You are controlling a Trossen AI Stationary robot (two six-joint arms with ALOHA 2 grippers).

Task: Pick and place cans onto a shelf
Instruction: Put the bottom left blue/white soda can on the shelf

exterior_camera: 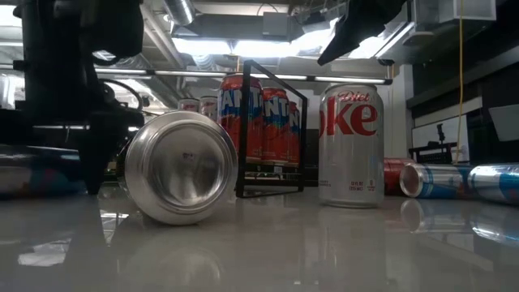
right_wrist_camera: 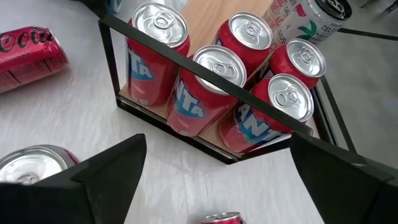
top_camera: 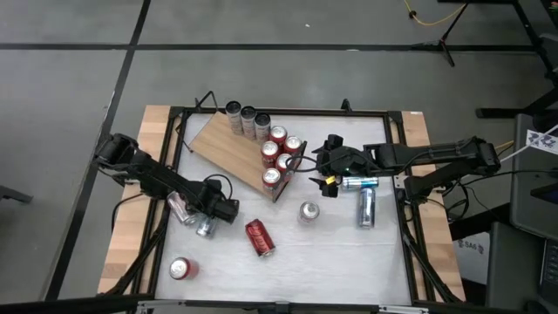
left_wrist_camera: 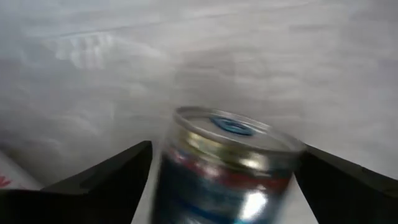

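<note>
Red cans [right_wrist_camera: 205, 87] stand grouped at the framed end of the wooden shelf [top_camera: 228, 142], with slim cans [top_camera: 248, 121] upright at its far edge. Left gripper [top_camera: 209, 220] is low on the bench [top_camera: 349, 262], fingers spread either side of a lying blue-and-silver can [left_wrist_camera: 227, 171]. Right gripper [top_camera: 321, 170] hangs open just beside the shelf frame, gripping nothing.

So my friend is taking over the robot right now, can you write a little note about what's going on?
Left gripper: open, fingers either side of a lying can, not gripped yet.
Right gripper: open, empty, hovering beside the shelf.
Done: five red cans and three slim cans stand on the shelf.
Left: loose cans on the table: a lying red can, a red one near the front, a silver one upright, three lying blue-and-silver ones, a lying silver one.
</note>
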